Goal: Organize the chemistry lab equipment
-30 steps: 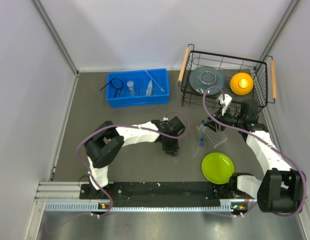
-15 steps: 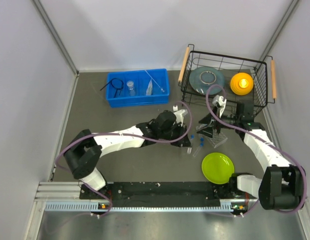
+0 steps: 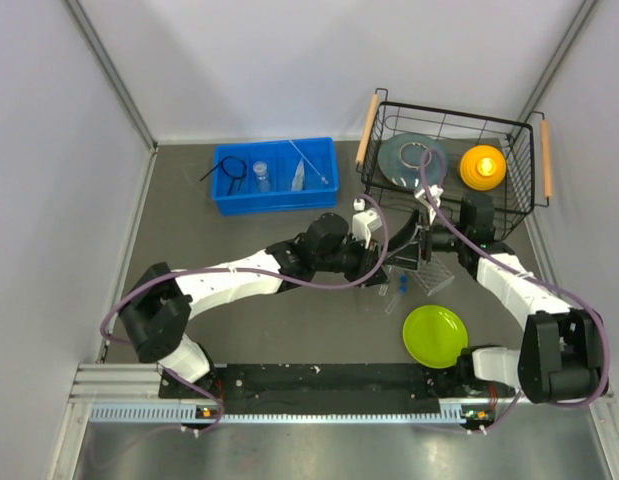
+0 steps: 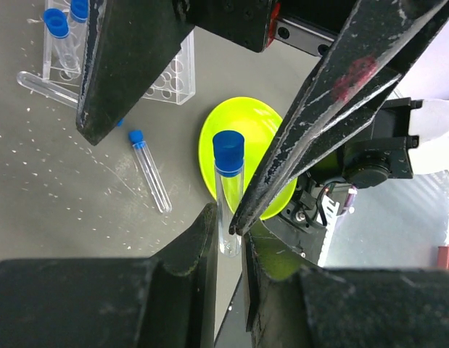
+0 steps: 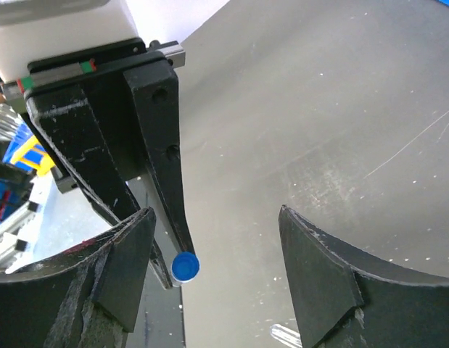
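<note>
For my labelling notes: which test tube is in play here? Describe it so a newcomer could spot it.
Find the lime-green plate at the front right of the table; just behind it sits the clear tube rack. Left of the rack, the left claw pinches one blue-capped tube. Its neighbours lie loose on the table or stand in the rack.

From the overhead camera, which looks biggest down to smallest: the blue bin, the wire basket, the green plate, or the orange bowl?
1. wire basket
2. blue bin
3. green plate
4. orange bowl
No two look alike in size.
</note>
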